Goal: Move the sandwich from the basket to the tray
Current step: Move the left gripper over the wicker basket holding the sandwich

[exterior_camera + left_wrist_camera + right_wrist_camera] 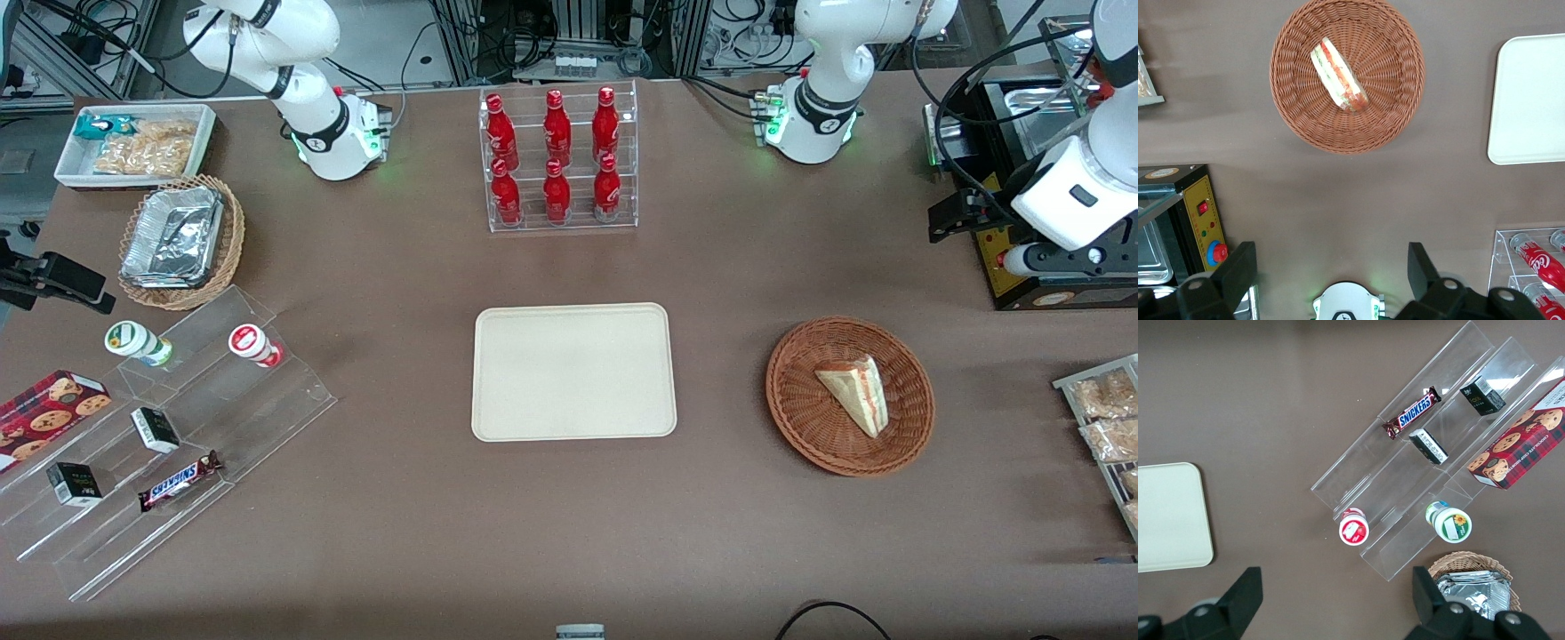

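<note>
The sandwich (855, 392), a pale bread wedge with red and green filling, lies in the round reddish-brown wicker basket (800, 427) toward the working arm's end of the table. The cream tray (573, 372) lies flat and bare at the table's middle, beside the basket. My gripper (958, 216) hangs high over the table, farther from the front camera than the basket, next to a black appliance. In the left wrist view the gripper (1331, 267) is open wide and holds nothing. The sandwich (1338, 75), the basket (1298, 127) and the tray's end (1531, 100) show there too.
A black appliance with a yellow panel (1022, 276) stands by my gripper. Snack packets (1107, 418) lie at the table edge near the basket. A clear rack of red bottles (558, 160) stands farther back than the tray. An acrylic step display (169, 427), a tan foil-tray basket (178, 240) and a white bin (133, 147) sit toward the parked arm's end.
</note>
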`<action>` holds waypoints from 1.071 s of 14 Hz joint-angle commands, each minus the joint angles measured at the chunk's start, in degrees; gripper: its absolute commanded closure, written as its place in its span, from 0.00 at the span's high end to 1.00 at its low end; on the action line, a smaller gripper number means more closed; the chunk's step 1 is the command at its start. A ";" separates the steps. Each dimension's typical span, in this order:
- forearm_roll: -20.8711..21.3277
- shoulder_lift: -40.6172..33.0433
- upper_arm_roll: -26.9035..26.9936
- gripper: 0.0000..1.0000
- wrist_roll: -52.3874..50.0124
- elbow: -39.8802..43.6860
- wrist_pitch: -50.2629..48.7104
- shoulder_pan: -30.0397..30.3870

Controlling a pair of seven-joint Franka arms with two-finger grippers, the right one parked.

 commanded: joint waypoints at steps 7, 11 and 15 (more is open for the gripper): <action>-0.11 4.85 0.20 1.00 0.28 -4.56 7.61 -0.38; -0.02 8.80 0.29 1.00 -0.07 -10.97 16.30 -0.21; -0.02 11.88 0.29 1.00 -2.25 -18.26 29.47 -0.12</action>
